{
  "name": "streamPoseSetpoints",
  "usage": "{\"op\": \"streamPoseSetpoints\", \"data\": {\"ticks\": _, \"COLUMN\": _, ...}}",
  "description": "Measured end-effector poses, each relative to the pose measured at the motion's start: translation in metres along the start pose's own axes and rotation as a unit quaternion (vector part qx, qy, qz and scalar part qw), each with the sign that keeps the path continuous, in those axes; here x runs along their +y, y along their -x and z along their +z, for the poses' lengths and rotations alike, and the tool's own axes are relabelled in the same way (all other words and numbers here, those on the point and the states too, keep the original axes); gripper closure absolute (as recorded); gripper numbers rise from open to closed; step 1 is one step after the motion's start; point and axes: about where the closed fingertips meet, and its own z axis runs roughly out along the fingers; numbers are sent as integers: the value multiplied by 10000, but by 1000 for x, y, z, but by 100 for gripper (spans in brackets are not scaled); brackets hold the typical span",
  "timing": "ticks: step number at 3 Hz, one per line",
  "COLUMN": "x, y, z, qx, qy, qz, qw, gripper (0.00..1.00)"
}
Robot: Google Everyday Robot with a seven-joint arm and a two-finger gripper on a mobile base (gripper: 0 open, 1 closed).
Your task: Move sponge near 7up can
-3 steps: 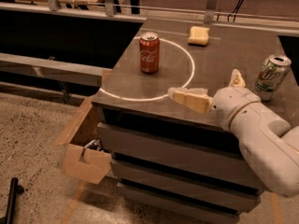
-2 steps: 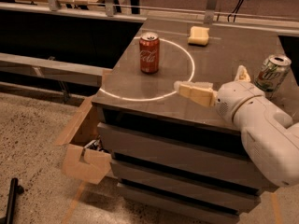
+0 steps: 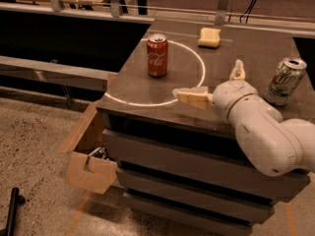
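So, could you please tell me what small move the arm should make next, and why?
Probably reach forward toward the sponge at the far edge of the table: the open pincer hovers empty near the front, well short of it.

Pale-yellow sponge (image 3: 209, 37), green-silver 7up can (image 3: 284, 81), red can (image 3: 157, 55), cream hand (image 3: 209, 80) over grey table (image 3: 256, 43)

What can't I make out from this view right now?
All camera view.
- Arm behind the open gripper, over the table's near edge: cut by the right edge.
- The table beyond the 7up can: cut by the same edge.
- Sponge's far side: faces away.
- Cardboard box contents: too dark.
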Motion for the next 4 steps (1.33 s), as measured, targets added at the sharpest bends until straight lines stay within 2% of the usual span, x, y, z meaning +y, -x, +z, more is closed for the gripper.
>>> {"op": "streamPoseSetpoints", "data": {"ticks": 1, "x": 21, "y": 2, "z": 29, "qx": -211, "qy": 216, "qz": -851, "qw": 9959, "gripper": 0}}
{"op": "streamPoseSetpoints", "data": {"ticks": 2, "x": 47, "y": 11, "z": 57, "qx": -587, "qy": 381, "qz": -1633, "qw": 9841, "gripper": 0}}
{"op": "streamPoseSetpoints", "data": {"ticks": 3, "x": 79, "y": 30, "z": 81, "qx": -1183, "qy": 428, "qz": -2312, "qw": 9647, "gripper": 0}}
{"op": "streamPoseSetpoints", "data": {"ticks": 4, "x": 106, "y": 57, "z": 88, "qx": -1898, "qy": 220, "qz": -2808, "qw": 9405, "gripper": 0}}
